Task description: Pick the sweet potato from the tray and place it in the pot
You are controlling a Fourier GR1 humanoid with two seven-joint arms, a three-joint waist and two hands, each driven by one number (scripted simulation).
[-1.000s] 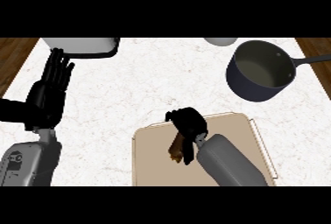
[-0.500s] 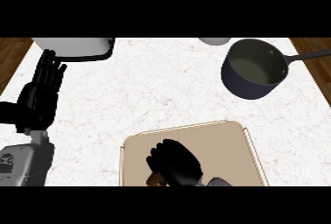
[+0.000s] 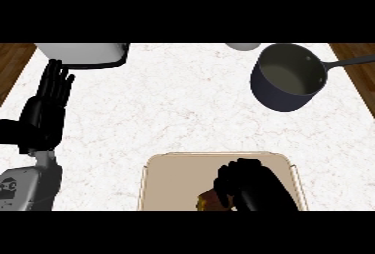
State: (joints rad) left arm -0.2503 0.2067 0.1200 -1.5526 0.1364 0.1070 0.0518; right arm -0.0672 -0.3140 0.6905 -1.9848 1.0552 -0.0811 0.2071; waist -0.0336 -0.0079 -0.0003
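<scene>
While the right hand [image 3: 253, 186] curls its fingers [image 3: 223, 184] around the sweet potato [image 3: 209, 202] on the tray [image 3: 168, 171], the pot [image 3: 289, 77] stands well apart. The left hand [image 3: 45, 106] rests released at the desk's [image 3: 168, 109] left edge, near a grey appliance [image 3: 82, 53].

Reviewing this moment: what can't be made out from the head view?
- Sweet potato: mostly hidden under the right robot hand; only a brown sliver shows.
- Whether the fingers actually close on it: hidden by the hand's back.
- Tray: near edge cut off at the bottom.
- Pot: handle end cut off at the right.
</scene>
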